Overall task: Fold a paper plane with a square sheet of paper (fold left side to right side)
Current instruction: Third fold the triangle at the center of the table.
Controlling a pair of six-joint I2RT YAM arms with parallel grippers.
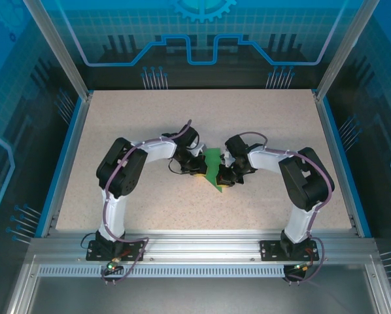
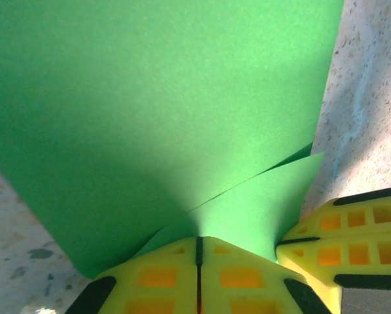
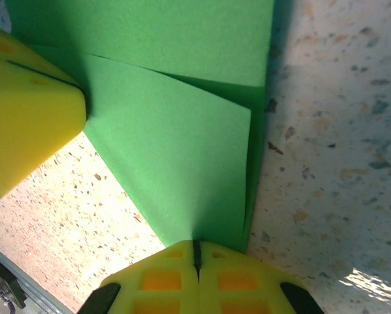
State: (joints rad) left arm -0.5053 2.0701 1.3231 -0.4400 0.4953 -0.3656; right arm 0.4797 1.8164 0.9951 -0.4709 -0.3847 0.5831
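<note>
Left gripper and right gripper pinch the green paper, apparently above table.

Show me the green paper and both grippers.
green paper [image 1: 213, 167], top view, its middle.
left gripper [image 2: 198, 239], left wrist view, seam between fingertips.
right gripper [image 3: 196, 243], right wrist view, seam between fingertips.

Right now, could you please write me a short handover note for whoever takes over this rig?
Left gripper: shut on the green paper, pinching its edge.
Right gripper: shut on the same paper, close beside the left one.
Paper: at the middle of the table, between the two grippers.
Done: at least one fold is in; both wrist views show overlapping layers.
Left: the paper is not yet a slim dart, so further folds and creasing are needed.
</note>
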